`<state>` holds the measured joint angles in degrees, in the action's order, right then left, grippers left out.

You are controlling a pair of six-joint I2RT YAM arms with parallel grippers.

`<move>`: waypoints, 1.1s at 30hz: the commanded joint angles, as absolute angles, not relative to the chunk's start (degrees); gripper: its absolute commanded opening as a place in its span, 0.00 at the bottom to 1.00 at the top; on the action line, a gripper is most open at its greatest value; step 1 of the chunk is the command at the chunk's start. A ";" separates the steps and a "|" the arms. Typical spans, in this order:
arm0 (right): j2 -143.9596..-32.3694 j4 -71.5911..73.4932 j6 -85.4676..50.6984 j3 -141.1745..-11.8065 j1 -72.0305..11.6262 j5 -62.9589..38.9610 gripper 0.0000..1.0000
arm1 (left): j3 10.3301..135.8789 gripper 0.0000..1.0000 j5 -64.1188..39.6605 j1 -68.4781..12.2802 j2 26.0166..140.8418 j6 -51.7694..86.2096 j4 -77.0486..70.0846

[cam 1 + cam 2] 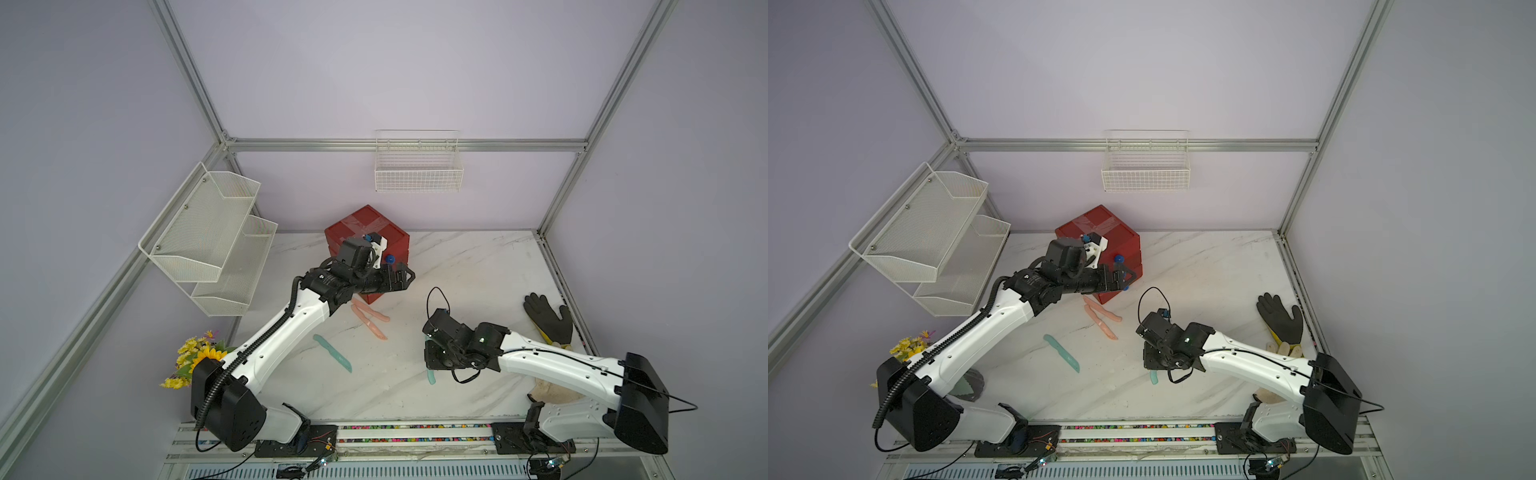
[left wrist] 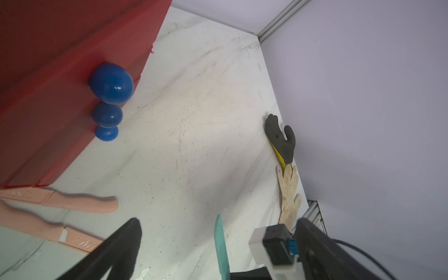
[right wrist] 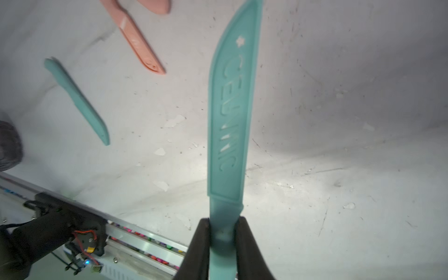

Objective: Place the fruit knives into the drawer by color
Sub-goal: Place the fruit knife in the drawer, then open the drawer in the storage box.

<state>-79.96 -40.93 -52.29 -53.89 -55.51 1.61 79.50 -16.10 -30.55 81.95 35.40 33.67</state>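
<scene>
What could go wrong, L to R: the left gripper [image 1: 406,277] has its jaws wide apart & holds nothing, right by the blue knobs [image 2: 110,84] of the drawer [image 1: 361,226]. The knobs are round & smooth, so a bad pinch could slip off. It could also grab the wrong one, b/c all 3 sit close in a row. The drawer looks light, so a hard pull may drag the whole thing. Two pink knives [image 1: 371,318] lie right at its foot, & its lowest part sliding out could shove them. A teal knife [image 1: 332,353] lies alone on the table [image 1: 478,270], well apart. The right gripper [image 3: 223,225] is clamped on the handle of the other teal knife [image 3: 230,109]. The long blade sticks far out, so it could wobble, twist or bump an edge going in. Nothing looks pulled open yet, so it has no place to go

Pose: L arm [image 1: 282,332] reaches far fwd, wrist about level, fingers pointing across the drawer front. R arm [image 1: 552,361] is bent over mid table, knife looks lifted, blade toward the back
</scene>
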 commanded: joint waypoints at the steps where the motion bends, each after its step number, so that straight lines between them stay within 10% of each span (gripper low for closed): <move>1: -85.00 -37.98 -52.95 -53.21 -54.12 -0.34 0.19 | 87.87 1.00 -12.13 -30.33 84.77 30.23 39.32; 10: -92.67 -35.33 -48.64 -55.51 -47.93 -4.65 0.19 | 107.83 1.00 -10.93 -26.66 97.29 28.27 49.04; 21: -91.55 -35.37 -44.60 -63.15 -42.49 -4.95 0.65 | 115.39 1.00 -15.74 -20.21 105.89 28.49 50.79; 33: -98.03 2.71 -61.37 -62.02 -27.46 -28.99 0.57 | 113.91 0.79 -15.91 -17.00 109.83 28.12 50.62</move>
<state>-94.87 -12.47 -53.91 -63.72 -28.93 -20.01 113.32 -15.66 -17.76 108.97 28.82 50.30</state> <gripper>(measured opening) 0.575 0.793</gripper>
